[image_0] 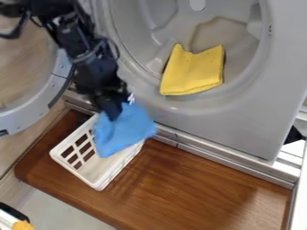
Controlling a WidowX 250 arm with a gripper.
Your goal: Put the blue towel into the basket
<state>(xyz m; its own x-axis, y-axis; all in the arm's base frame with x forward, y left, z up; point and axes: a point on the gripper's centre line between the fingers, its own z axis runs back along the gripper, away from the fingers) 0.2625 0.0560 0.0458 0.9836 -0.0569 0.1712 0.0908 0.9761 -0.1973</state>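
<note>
Blue and soft, the cloth towel (123,132) hangs grasped in the black two-finger gripper (115,108), left of centre in the frame, over the white slatted plastic rectangular basket (98,173). The grasp and the carry look done; what seems left is lowering the towel wholly inside, then letting go. A folded yellow cloth (195,72) lies upper right.

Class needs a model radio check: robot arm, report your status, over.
Gripper holding blue towel. Towel hanging over white basket, not yet released. Nothing seen blocking; yellow cloth off to the side, in the round opening.
</note>
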